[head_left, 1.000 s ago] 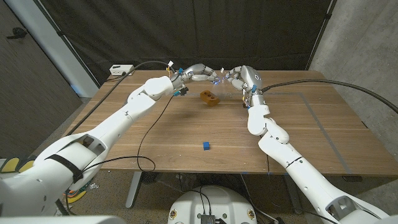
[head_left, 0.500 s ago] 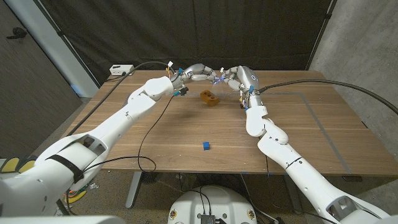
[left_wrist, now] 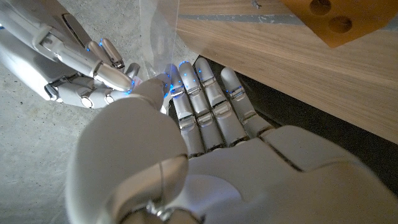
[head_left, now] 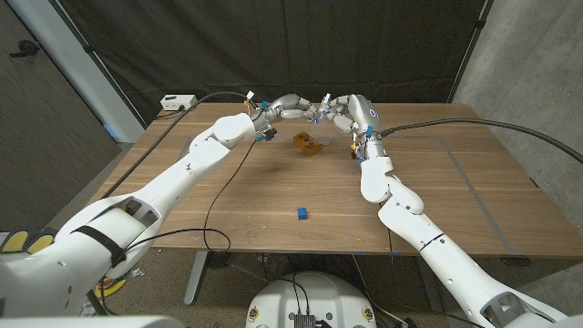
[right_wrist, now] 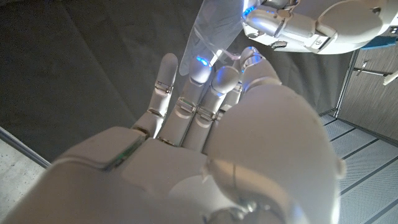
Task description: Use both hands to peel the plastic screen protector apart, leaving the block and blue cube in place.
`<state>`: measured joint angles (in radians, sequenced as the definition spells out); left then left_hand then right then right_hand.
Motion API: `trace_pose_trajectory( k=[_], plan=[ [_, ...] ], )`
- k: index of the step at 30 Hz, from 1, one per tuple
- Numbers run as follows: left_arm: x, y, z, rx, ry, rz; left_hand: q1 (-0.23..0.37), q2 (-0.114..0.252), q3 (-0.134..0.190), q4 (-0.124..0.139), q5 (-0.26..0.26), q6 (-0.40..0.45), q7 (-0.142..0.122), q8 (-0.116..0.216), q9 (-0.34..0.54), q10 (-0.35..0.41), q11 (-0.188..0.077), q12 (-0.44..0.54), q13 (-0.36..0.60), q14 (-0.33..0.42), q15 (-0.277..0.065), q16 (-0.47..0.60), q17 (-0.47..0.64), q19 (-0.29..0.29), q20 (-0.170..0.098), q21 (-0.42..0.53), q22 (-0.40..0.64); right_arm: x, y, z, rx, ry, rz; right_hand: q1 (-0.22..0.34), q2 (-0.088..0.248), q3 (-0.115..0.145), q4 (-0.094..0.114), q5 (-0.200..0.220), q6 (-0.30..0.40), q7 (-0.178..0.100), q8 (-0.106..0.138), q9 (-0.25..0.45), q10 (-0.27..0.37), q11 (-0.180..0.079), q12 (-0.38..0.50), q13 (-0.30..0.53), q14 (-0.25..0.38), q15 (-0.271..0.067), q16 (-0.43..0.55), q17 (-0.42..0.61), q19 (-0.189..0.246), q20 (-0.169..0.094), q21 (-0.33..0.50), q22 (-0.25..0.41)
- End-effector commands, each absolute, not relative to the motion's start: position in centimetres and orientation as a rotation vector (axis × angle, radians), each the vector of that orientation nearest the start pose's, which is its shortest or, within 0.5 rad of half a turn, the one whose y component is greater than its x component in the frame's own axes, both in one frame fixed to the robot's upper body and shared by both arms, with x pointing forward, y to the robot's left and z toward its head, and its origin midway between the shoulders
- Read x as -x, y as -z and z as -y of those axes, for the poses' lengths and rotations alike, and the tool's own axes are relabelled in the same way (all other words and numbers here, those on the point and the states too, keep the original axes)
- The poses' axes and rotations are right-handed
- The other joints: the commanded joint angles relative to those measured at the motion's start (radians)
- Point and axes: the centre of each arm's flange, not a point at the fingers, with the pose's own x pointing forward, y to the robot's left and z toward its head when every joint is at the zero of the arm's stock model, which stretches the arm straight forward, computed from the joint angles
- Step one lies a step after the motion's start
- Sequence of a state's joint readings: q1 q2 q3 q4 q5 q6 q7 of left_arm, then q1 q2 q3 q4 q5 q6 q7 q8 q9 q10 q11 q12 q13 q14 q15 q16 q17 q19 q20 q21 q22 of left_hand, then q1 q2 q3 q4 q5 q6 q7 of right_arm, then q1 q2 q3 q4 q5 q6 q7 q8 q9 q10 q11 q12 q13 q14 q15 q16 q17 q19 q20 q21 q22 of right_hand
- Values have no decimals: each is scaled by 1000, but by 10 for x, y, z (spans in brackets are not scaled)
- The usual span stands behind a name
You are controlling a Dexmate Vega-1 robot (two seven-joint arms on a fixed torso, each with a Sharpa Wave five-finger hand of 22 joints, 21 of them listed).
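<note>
above the block [head_left: 308, 142], right hand [head_left: 351, 113] has edged toward left hand [head_left: 290, 107].

no readable text, labels, brands or numbers anywhere in these views.

White glossy arms, silver hands w/ blue lights, black cables.

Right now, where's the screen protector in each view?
Head view: screen protector between the two hands, above the table's far edge.
Left wrist view: clear sheet rising from the left hand's fingers.
Right wrist view: clear strip above the right hand's fingers.
Shared landmark: the meeting fingertips.
</note>
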<state>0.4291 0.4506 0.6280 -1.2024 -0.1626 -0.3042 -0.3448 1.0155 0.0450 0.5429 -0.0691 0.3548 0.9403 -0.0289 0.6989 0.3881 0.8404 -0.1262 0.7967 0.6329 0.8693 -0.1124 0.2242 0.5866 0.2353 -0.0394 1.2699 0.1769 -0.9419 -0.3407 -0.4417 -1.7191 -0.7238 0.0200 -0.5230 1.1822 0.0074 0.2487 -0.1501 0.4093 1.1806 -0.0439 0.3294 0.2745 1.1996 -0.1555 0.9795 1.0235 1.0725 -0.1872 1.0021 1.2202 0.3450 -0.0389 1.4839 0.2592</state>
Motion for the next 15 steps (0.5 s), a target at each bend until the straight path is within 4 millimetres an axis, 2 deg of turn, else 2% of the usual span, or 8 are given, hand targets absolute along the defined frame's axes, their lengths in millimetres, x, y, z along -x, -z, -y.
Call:
trace_pose_trajectory(
  k=[1, 8, 15],
  plan=[
    [-652, -113, -141, -619, 634, 785, -2, 0, 9, 4, -2, 28, 33, 2, 3, -3, -2, 10, 1, -3, -98, 4, 5, -5, -57, 5, 3, -553, -28, 133, 906, 261, 1058, -16, -6, 17, -3, 18, 44, 40, 4, 91, -3, 4, -4, 2, 14, -34, -3, 4, -6, -51, 9, -7],
    [-655, -112, -143, -591, 636, 779, -4, -2, 11, 5, -5, 31, 34, 4, 3, -1, -6, 14, 5, -1, -97, 5, 7, -3, -59, 6, 3, -556, -26, 130, 914, 246, 1045, -23, -12, 29, -4, 31, 50, 36, 5, 96, -4, -1, 5, 21, 13, -34, -3, 6, -12, -49, 13, -16],
    [-659, -113, -144, -584, 625, 781, -5, -2, 14, 6, -7, 23, 21, 3, 6, -4, -19, 16, 6, 2, -100, 4, 7, -7, -58, 7, 3, -553, -29, 130, 897, 233, 1046, -32, -17, 37, -3, 39, 50, 35, 5, 99, -3, 2, 5, 24, 12, -34, -2, 7, -18, -48, 13, -23]
  ],
)
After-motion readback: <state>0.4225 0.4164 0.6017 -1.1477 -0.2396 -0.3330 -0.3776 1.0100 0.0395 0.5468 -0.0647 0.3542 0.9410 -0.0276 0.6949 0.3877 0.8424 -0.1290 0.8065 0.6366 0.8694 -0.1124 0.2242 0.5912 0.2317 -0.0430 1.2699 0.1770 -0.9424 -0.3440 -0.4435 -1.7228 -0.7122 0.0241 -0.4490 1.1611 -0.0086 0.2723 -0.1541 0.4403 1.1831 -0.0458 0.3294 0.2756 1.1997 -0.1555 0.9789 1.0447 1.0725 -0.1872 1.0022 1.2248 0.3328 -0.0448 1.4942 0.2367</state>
